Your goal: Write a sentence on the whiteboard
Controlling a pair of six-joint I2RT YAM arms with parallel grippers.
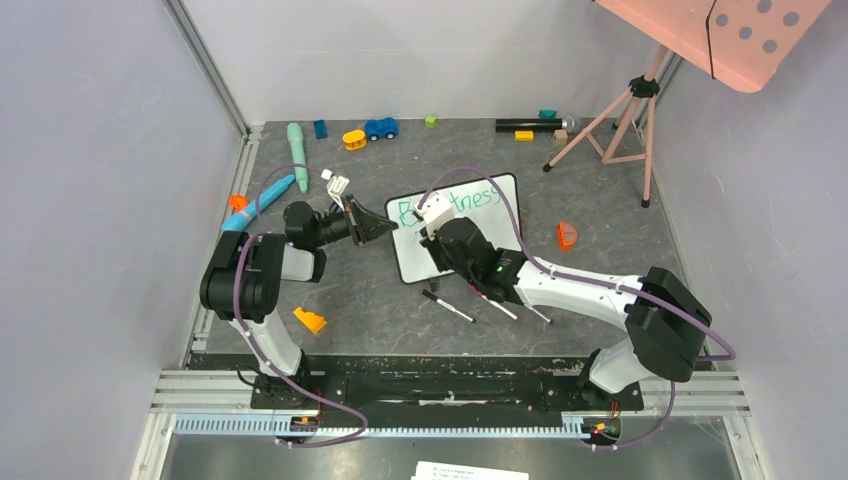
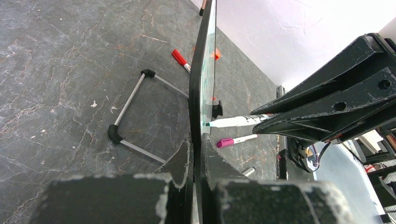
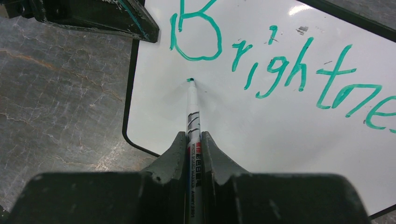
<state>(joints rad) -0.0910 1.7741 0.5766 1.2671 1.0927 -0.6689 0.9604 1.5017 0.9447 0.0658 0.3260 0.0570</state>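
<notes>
On the bench, on the robot's side of the whiteboard (image 1: 410, 262), lie three loose markers (image 1: 448, 306), spares by the look of them. One orange wedge (image 1: 310, 320) sits nearer still, off to the board's left.

The whiteboard sits mid-bench. The left claw (image 1: 388, 228) is pinched tight on the board's left edge, most likely to stop it sliding under the pen's push. The right claw (image 3: 192, 136) hangs over the board, clamped on one teal marker (image 3: 192, 105). The marker points away from the wrist, and its tip meets the white surface just below the big B. I take that spot for the start of a second line. Of the sentence (image 3: 275, 65), one word shows, "Brightness", running along the board's far edge. Everything nearer than it on the board is bare, so the writing looks well short of done.

Right of the board lies one orange shell-shaped piece (image 1: 567, 236). Beyond the board's far edge are one blue toy car (image 1: 381, 128), one yellow toy (image 1: 354, 139) and one green cube (image 1: 430, 121). Furthest of all, to the far right, one tripod (image 1: 612, 118) stands under one pink dotted panel (image 1: 740, 40).
</notes>
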